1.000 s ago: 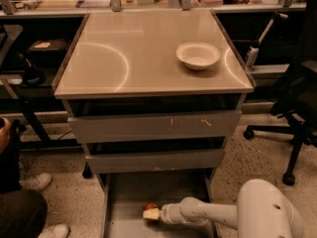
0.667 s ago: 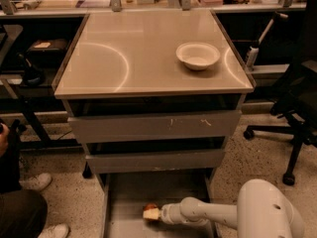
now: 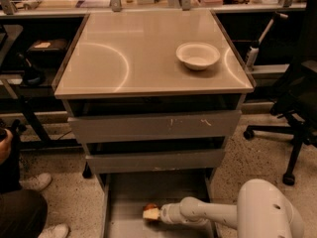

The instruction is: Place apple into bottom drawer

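The bottom drawer point(image 3: 124, 222) is pulled out at the foot of the grey cabinet, a wide shallow tray with a flat grey floor. My gripper point(image 3: 152, 213) reaches in from the lower right on a white arm and sits low over the drawer floor. The apple point(image 3: 149, 208) shows as a small red-orange shape with a pale patch at the gripper's tip, partly hidden by it. I cannot tell whether the apple rests on the floor or is held just above it.
A white bowl point(image 3: 197, 55) stands on the cabinet top point(image 3: 124, 58). The two upper drawers point(image 3: 153, 127) are closed. A black office chair point(image 3: 297, 108) stands at the right. A person's leg and shoes point(image 3: 29, 202) are at the lower left.
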Controlling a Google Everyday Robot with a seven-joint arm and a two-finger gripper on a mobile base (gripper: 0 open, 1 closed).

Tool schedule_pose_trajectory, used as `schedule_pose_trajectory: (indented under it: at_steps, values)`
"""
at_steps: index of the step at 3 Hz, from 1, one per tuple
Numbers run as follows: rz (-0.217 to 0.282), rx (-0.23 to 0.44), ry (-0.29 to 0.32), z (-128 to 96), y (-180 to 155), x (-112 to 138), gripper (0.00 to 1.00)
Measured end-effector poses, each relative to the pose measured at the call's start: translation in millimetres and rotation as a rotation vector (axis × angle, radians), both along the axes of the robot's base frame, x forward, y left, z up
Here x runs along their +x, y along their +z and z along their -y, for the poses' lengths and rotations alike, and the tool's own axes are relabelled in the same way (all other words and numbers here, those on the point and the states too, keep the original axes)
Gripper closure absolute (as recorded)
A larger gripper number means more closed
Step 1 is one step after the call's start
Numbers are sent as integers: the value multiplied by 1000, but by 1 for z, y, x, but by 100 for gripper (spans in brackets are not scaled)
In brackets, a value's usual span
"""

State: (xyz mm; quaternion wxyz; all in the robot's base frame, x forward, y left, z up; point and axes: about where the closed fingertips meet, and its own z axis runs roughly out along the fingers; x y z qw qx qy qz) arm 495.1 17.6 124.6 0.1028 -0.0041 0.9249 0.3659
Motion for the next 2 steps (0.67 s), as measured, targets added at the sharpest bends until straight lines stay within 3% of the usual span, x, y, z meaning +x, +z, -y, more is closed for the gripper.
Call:
schedule_pose_trajectory:
  at_steps: [1, 2]
  values:
    - [0, 0, 0, 0, 0, 0, 0]
    - [0, 0, 0, 0, 0, 0, 0]
